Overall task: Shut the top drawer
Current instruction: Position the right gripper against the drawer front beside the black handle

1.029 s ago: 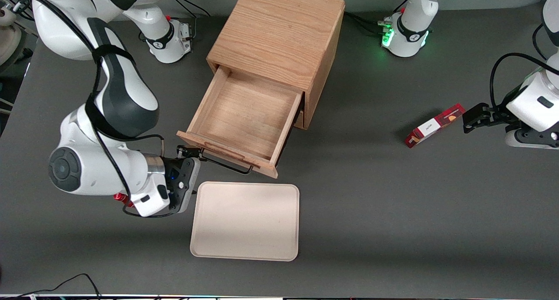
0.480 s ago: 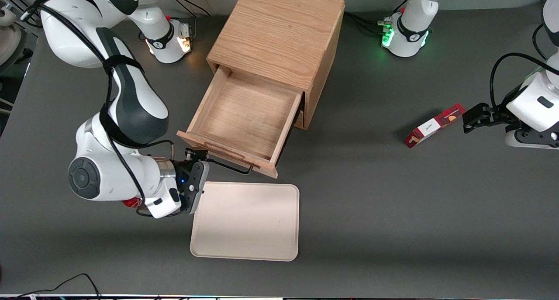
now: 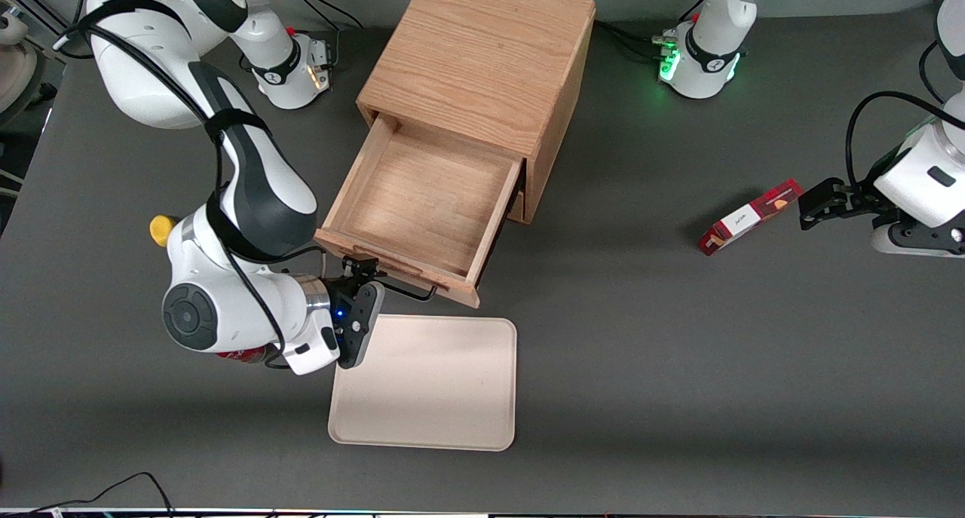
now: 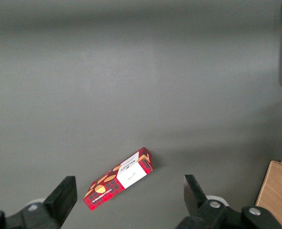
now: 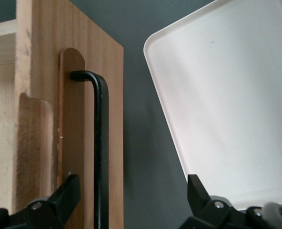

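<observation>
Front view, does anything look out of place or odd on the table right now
Only the top drawer stands pulled out of the cabinet, empty. The open gripper straddles its black handle. The red box lies flat and askew toward the parked arm's end.

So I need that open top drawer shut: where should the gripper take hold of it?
Probably the black handle on the top drawer front, from the tray side. The bar stands off the wood, leaving room for fingers. The open gripper already straddles it near one end; mid-bar would likely push straighter.
</observation>
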### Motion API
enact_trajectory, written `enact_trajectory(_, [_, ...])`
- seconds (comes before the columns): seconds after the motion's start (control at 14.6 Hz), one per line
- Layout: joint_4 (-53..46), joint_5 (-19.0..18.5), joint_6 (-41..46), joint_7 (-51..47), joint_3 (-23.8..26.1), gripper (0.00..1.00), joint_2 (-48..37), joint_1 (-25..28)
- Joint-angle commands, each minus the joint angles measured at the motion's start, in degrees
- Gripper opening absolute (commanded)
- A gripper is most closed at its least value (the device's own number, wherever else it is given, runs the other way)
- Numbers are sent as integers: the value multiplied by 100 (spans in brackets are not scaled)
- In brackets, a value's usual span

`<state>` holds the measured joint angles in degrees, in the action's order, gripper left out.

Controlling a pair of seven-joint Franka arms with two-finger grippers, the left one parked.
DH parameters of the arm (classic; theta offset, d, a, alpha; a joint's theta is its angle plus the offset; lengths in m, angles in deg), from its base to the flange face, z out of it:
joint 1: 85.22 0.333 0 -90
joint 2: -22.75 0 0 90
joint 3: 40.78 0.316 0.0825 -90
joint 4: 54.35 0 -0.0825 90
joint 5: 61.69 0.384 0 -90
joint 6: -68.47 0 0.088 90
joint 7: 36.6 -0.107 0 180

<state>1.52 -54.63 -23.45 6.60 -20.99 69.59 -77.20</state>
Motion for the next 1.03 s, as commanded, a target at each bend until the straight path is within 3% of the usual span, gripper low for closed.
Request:
enact_trajectory(0.0, [-139,129,95,-136,-1,100,133,24])
enact_trajectory(0.62, [116,129,69,-154,-1,100,168,24])
enact_trajectory(0.96, [213,120,95,-628,201,100,142,24])
